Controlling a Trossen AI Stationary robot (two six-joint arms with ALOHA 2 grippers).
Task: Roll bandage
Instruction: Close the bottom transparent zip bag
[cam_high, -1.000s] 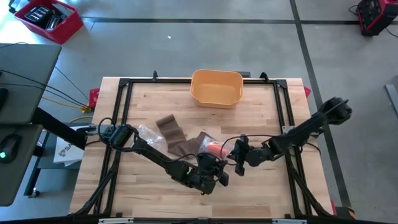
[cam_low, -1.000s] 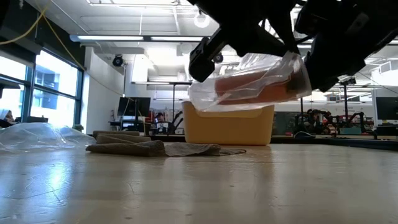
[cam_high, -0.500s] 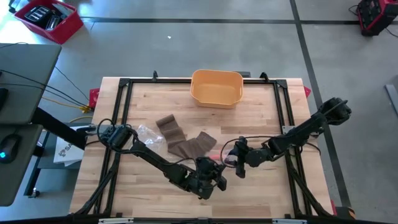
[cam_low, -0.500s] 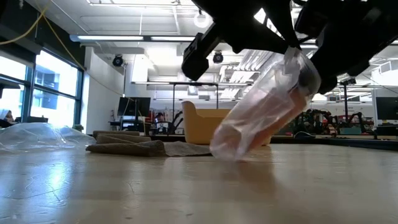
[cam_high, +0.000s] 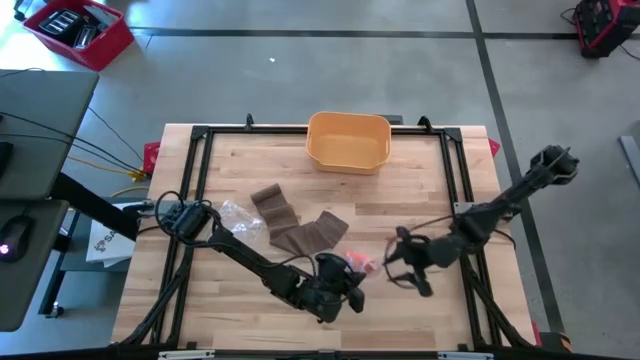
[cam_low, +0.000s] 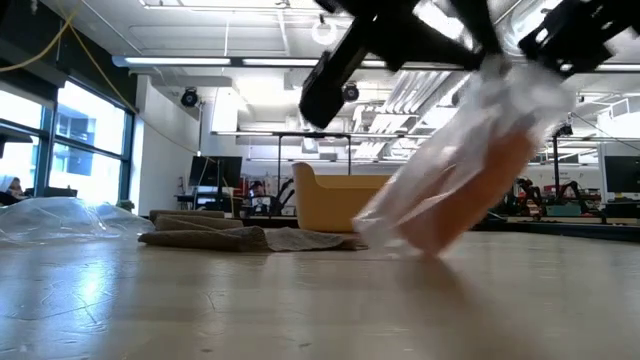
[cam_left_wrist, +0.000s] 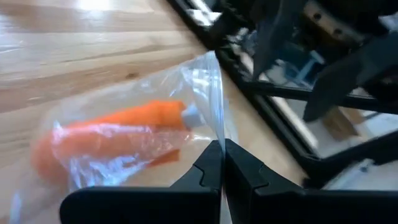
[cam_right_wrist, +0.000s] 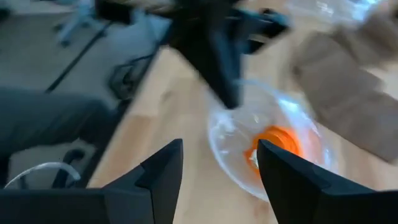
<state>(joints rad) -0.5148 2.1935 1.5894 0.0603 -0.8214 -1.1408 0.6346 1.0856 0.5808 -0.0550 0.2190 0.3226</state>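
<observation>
the left gripper (cam_high: 352, 283) is held well above the front middle of the bench (cam_high: 240, 310), its jaws shut on the edge of a clear plastic bag (cam_left_wrist: 134, 134); the left wrist view shows the two dark fingers (cam_left_wrist: 208, 171) pressed together with the film pinched between them. inside the bag lies an orange bandage roll (cam_left_wrist: 109, 130) with a pale end, and in the low view the bag (cam_low: 465, 175) hangs tilted from the gripper, its lower end down near the bench surface, though whether it actually touches the wood is hard to tell there. the right gripper (cam_high: 403, 262) is just beside the bag on the right, apart from it, with its jaws about half open and nothing between them; its wrist view looks past the two parted fingers (cam_right_wrist: 163, 171) at the bag and the orange roll (cam_right_wrist: 273, 142) farther off. behind the bag, toward the middle of the bench, lies a loose brown bandage (cam_high: 295, 222), partly folded in a zigzag, with a crumpled piece of clear plastic (cam_high: 238, 215) next to it on the left. a yellow bin (cam_high: 348, 141) stands at the far edge of the bench, well apart from both grippers.
</observation>
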